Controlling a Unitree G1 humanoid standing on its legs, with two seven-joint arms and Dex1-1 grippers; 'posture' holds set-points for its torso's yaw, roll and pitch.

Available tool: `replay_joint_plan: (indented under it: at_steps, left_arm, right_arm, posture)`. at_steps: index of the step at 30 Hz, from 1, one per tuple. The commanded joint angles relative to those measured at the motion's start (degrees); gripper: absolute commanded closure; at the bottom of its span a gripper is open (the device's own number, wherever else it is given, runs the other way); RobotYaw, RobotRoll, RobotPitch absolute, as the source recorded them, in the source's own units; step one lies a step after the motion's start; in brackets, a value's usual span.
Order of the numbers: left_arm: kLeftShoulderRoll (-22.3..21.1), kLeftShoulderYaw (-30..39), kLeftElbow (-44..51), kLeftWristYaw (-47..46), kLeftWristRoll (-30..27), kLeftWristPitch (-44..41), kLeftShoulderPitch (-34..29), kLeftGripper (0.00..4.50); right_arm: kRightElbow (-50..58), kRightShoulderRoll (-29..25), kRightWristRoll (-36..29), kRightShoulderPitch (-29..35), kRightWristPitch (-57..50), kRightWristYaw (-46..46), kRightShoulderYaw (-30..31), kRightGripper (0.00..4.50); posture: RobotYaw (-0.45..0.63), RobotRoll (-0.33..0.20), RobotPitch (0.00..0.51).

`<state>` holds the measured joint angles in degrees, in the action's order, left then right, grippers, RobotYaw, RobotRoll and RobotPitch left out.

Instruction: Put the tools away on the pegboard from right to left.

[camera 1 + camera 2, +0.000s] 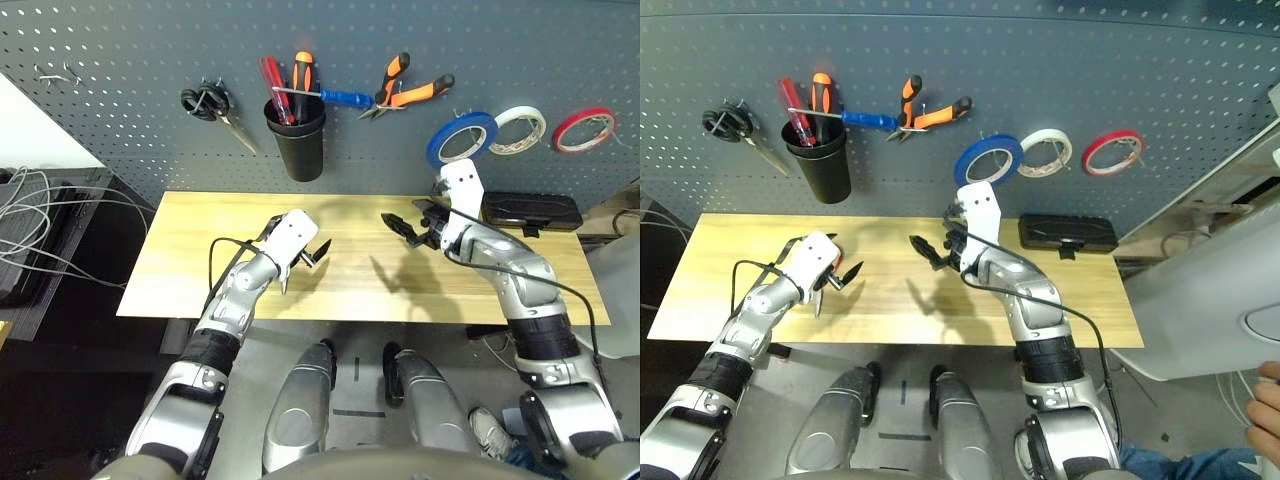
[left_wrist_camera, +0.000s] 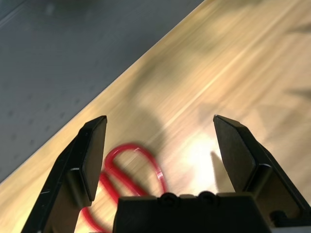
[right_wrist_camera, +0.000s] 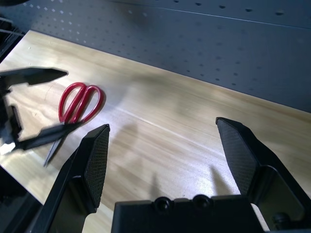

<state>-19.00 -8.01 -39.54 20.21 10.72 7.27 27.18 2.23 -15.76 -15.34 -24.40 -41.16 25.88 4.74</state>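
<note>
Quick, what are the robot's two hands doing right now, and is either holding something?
Left end effector: open, holding nothing, above the table by the red-handled scissors.
Right end effector: open, empty.

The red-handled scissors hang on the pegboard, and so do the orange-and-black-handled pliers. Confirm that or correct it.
Wrong on the scissors: the right wrist view shows the red-handled scissors lying on the wooden tabletop. The pliers do hang on the pegboard.
</note>
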Motion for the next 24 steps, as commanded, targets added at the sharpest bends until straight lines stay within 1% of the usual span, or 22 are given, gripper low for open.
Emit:
replay_joint_plan:
  at_steps: [1, 6, 9, 11, 17, 24]
  left_arm:
    - [0.5, 1.7, -10.0, -2.2, -0.7, -1.4, 2.8, 0.02]
    - [0.1, 5.5, -23.2, -5.2, -2.7, -2.6, 9.0, 0.02]
    - [-0.4, 7.4, -27.3, -6.9, -3.7, -2.5, 10.8, 0.02]
    - [-0.7, 9.2, -28.8, -8.4, -4.9, -2.7, 11.3, 0.02]
    - [-1.1, 10.5, -30.5, -10.5, -5.3, -2.2, 11.0, 0.02]
    - [-1.2, 10.0, -32.7, -12.3, -4.2, -3.6, 10.5, 0.02]
  right_arm:
    - [1.5, -0.9, 0.3, 1.5, -2.0, 0.5, 1.1, 0.00]
    - [2.9, -1.8, 0.1, 2.1, -3.6, 0.6, 1.4, 0.00]
    - [3.6, -2.0, 0.0, 2.3, -4.2, 0.7, 1.3, 0.00]
    - [4.1, -2.2, -0.1, 2.5, -4.9, 0.7, 1.1, 0.00]
    - [5.2, -2.7, -0.2, 2.7, -5.9, 0.6, 0.9, 0.00]
    - [7.6, -3.4, -0.8, 2.4, -6.5, 2.0, 1.7, 0.00]
  posture:
    - [0.08, 0.000, 0.289]
    - [0.06, 0.000, 0.298]
    - [0.05, 0.000, 0.300]
    - [0.04, 0.000, 0.302]
    - [0.03, 0.000, 0.302]
    - [-0.01, 0.000, 0.313]
